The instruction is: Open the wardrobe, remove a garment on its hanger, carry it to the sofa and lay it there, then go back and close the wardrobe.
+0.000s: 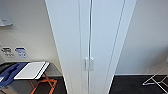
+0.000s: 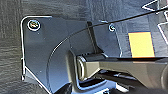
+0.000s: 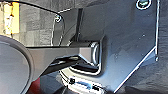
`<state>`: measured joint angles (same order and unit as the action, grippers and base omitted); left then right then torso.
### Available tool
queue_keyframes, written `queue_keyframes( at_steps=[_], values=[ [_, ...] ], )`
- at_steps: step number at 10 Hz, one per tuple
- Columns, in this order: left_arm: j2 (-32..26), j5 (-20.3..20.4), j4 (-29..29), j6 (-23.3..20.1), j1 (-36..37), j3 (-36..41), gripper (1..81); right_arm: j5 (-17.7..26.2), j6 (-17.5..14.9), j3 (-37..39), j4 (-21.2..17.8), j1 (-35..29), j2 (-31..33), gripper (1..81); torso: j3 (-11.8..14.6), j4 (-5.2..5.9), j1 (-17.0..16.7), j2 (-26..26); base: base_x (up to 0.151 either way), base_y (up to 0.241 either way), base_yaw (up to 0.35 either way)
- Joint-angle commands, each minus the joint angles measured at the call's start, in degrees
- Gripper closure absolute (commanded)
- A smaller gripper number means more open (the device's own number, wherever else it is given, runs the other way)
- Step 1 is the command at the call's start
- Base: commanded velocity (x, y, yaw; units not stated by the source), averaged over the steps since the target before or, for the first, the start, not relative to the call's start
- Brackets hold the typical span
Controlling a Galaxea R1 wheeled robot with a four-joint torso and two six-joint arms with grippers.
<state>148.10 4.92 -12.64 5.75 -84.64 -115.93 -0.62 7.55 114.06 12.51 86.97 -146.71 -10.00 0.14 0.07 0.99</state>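
A little way ahead stands the wardrobe (image 1: 75,45), tall, white, dead centre in the head view, both doors (image 1: 105,37) closed along the middle seam. Two doors, two small handles (image 1: 89,64) side by side at that seam. So by my reading we're at step one, or back to close up, and with the doors shut I can't tell which; the garment and hanger aren't to be seen. Opening would call for an arm raised to a handle. Off left, one white-topped folding stand (image 1: 33,70) with orange legs; off right, one white drying rack (image 1: 157,80). Wrist views look at dark floor, and whether either gripper is clenched or released, I cannot tell.
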Motion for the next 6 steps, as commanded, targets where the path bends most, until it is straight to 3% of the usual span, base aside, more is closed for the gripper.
queue_keyframes(
  at_steps=[1, 6],
  values=[
    [-1.5, -2.8, -0.7, -0.5, 1.7, 1.1, 1.0, 3.0, -0.1, -1.6, 0.6, -1.8, 1.7, 1.0, 0.0, 0.00, 0.0, 0.0, 0.094, 0.000, 0.000],
    [-1.4, -2.8, -0.7, -0.5, 1.7, 1.1, 1.0, 3.1, -0.1, -1.3, 0.6, -1.8, 1.7, 1.0, 0.0, 0.00, 0.0, 0.0, 0.094, 0.000, 0.000]
  ],
)
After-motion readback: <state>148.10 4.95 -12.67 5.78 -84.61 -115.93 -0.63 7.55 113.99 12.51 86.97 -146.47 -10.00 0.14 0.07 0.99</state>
